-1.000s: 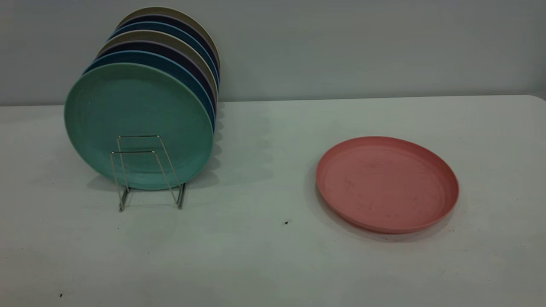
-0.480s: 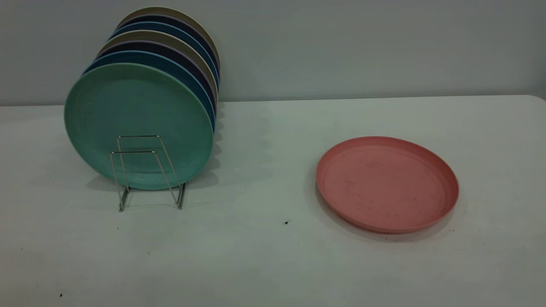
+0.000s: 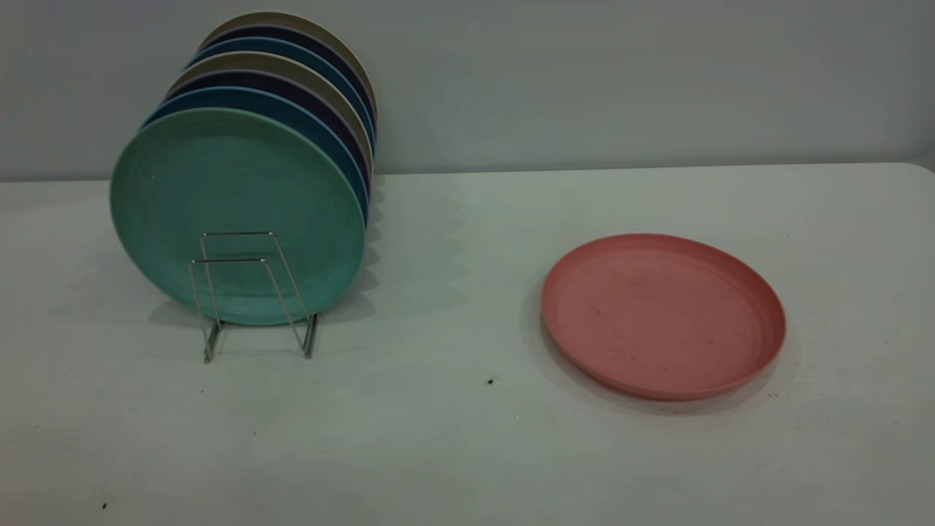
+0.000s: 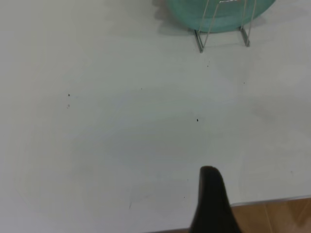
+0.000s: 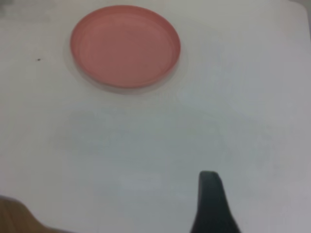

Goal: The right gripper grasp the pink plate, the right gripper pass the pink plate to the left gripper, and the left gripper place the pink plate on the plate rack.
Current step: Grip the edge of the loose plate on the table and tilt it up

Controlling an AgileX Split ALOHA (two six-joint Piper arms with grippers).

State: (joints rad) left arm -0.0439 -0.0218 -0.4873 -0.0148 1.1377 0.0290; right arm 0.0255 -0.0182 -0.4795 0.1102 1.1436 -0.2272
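The pink plate lies flat on the white table, right of centre; it also shows in the right wrist view. The plate rack stands at the left, its two front wire loops bare; its feet show in the left wrist view. Neither gripper appears in the exterior view. My right gripper shows as one dark wedge with no gap, empty, well short of the pink plate. My left gripper is a like wedge over the table's edge, empty, far from the rack.
Several plates stand upright in the rack, a teal-green plate foremost, blue, dark and beige ones behind. A grey wall runs behind the table. The table edge and brown floor show in the left wrist view.
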